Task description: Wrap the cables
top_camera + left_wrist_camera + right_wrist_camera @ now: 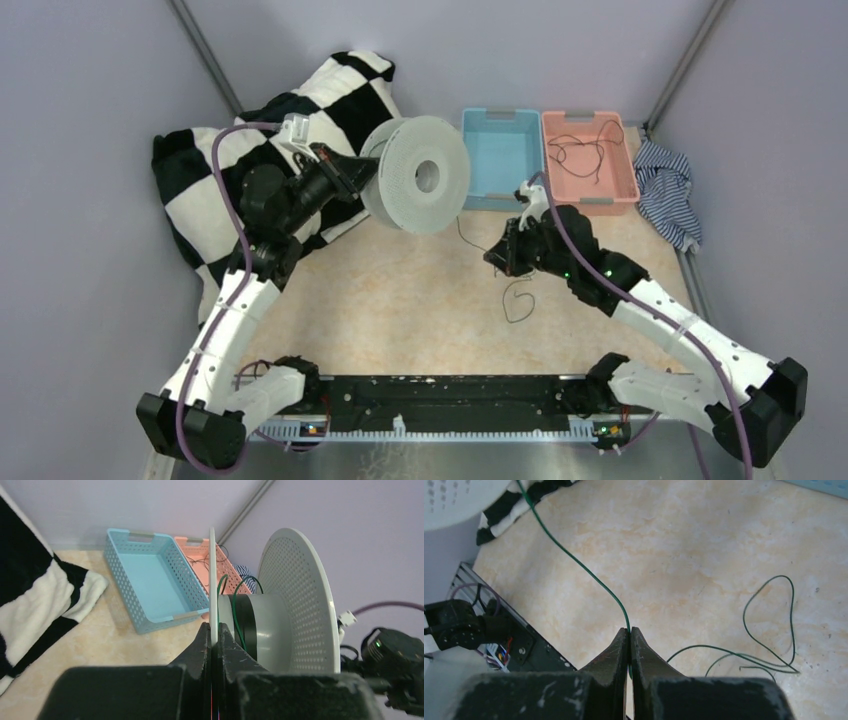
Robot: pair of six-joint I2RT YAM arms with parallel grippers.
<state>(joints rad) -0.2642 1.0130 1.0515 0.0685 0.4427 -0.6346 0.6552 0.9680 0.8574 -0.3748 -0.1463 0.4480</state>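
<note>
Right wrist: right claw [629,631] pinched fully closed on the thin cable [574,560], which runs up to the spool [449,500]. Its slack tail [791,610] loops loose on the surface [704,545] just beside.

Left wrist: left claw [214,630] clamped tight on the spool's near flange rim; a few turns sit on the hub.

Back: more cables [578,152] in the pink basket [592,117].

Risks: the wire slipping through the pads, the tail snagging, or the turns springing off if tension drops.
</note>
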